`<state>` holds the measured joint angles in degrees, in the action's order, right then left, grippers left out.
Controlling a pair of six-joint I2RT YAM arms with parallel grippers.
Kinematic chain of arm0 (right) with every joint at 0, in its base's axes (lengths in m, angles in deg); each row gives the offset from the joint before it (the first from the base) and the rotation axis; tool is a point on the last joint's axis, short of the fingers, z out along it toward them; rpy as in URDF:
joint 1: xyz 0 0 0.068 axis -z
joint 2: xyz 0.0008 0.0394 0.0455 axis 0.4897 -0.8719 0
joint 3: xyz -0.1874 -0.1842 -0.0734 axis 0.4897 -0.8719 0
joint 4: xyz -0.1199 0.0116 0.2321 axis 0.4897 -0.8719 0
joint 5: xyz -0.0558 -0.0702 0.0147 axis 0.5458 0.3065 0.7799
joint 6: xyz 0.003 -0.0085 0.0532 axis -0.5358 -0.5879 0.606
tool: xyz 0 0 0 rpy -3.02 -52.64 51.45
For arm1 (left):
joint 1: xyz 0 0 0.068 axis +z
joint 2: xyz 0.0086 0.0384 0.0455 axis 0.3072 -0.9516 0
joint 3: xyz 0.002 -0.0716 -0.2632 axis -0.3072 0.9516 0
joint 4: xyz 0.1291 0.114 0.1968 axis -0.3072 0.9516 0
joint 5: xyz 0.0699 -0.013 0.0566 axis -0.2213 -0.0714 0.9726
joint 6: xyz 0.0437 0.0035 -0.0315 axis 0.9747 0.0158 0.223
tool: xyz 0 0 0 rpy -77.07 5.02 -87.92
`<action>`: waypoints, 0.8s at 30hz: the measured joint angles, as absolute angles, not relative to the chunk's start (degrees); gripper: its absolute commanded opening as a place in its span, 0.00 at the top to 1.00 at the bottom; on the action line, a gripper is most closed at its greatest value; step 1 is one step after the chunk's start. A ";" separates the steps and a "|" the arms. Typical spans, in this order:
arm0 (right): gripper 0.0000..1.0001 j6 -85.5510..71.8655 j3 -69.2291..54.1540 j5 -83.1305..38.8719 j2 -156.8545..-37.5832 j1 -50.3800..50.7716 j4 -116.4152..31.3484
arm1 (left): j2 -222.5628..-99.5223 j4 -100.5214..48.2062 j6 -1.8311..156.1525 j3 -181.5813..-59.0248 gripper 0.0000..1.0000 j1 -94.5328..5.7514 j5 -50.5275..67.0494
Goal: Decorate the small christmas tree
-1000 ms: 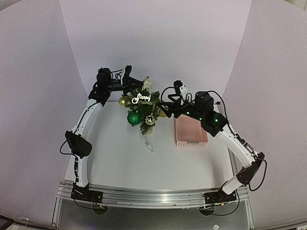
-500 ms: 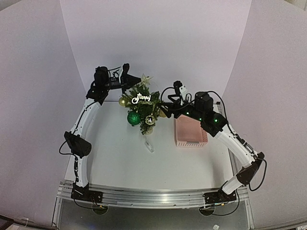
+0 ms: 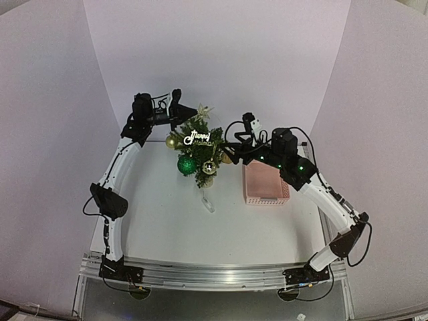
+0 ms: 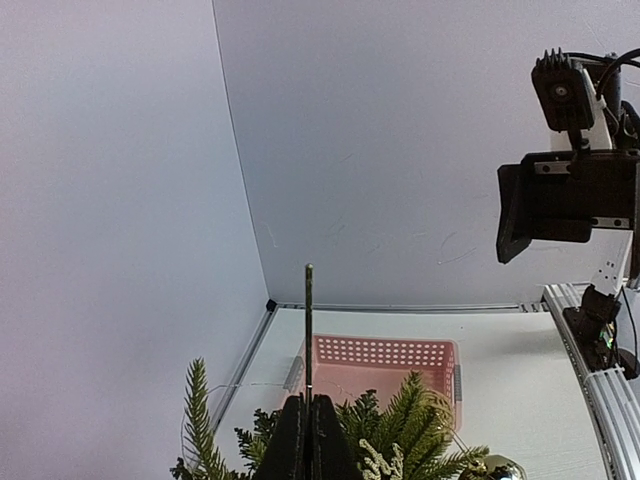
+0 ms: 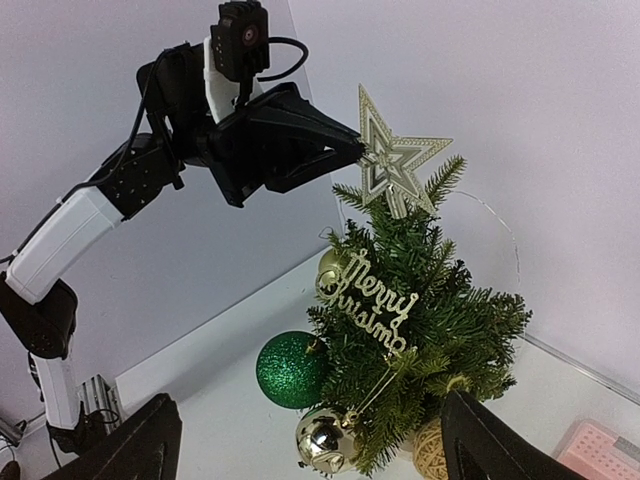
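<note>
The small christmas tree (image 3: pixel 200 152) stands at the back middle of the table. It carries a gold "Merry Christmas" sign (image 5: pixel 375 295), a green glitter ball (image 5: pixel 290 368), a silver ball (image 5: pixel 325 440) and a gold ball (image 5: pixel 335 265). My left gripper (image 3: pixel 188 112) is shut on a gold star (image 5: pixel 395 160), holding it at the treetop. In the left wrist view the star (image 4: pixel 308 330) is edge-on between the closed jaws of the left gripper (image 4: pixel 308 440). My right gripper (image 5: pixel 310 420) is open and empty, just right of the tree and facing it.
A pink basket (image 3: pixel 265 184) sits to the right of the tree, under the right arm; it also shows in the left wrist view (image 4: pixel 380 365). A small pale item (image 3: pixel 208 201) lies on the table in front of the tree. A wicker ball (image 5: pixel 432 450) hangs low on the tree.
My left gripper has shifted slightly up and back with the star at the treetop. The right arm has not moved.
</note>
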<state>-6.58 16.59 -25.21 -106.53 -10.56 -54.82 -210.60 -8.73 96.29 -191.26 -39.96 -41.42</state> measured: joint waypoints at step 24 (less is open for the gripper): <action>0.12 -6.10 15.47 -25.21 -106.52 -10.56 -54.77 | -211.67 -5.31 98.31 -191.26 1.00 -40.13 -40.24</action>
<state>-6.10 15.47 -25.21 -106.52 -10.56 -54.77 -211.67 -5.31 98.31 -191.26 -40.13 -40.24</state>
